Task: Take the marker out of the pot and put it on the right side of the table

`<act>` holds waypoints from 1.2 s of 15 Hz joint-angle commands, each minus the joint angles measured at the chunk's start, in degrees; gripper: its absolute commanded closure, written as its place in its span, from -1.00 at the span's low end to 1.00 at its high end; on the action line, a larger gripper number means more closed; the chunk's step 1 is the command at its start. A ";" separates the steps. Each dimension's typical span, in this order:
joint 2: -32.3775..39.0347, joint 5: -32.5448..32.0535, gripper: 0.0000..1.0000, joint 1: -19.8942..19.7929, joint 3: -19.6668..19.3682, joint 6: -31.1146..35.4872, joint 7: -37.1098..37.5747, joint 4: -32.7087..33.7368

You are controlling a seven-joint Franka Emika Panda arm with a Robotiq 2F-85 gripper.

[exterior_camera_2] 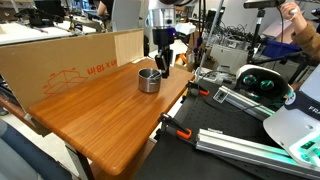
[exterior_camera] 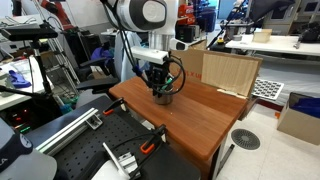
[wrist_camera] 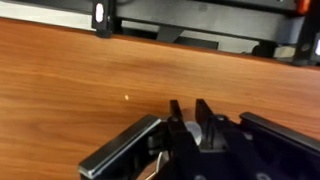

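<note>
Beside the pot point(exterior_camera_2: 149, 80), your gripper point(exterior_camera_2: 163, 70) seems pinched on the marker point(wrist_camera: 192, 130); dropped high, it could roll off the table point(exterior_camera_2: 100, 125).

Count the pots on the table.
1. The pot stands on the table near the cardboard wall, close by the gripper. No other shows.

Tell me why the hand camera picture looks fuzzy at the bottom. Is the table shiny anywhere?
In the wrist view the gripper sits so near the camera that it looks soft and dark, while the table beyond it is sharper; in an exterior view the table shows a pale sheen, and the pot glints.
</note>
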 commanded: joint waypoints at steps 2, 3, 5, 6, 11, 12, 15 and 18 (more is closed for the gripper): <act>0.92 -0.42 0.90 -0.10 -0.13 0.15 -0.09 0.82; 0.95 -0.50 0.90 -0.05 -0.13 0.19 0.01 0.84; 0.86 -0.57 0.90 0.00 -0.12 0.28 0.08 0.76; 0.71 -0.70 0.90 0.10 -0.13 0.28 0.28 0.68; -1.81 -2.02 0.90 1.02 -0.04 0.31 1.65 -0.58; -2.76 -2.37 0.90 1.26 -0.02 0.37 1.88 -1.10; -5.68 -3.34 0.90 1.82 -0.04 0.53 2.86 -2.51; -8.76 -3.61 0.90 1.89 -0.09 0.37 3.29 -3.99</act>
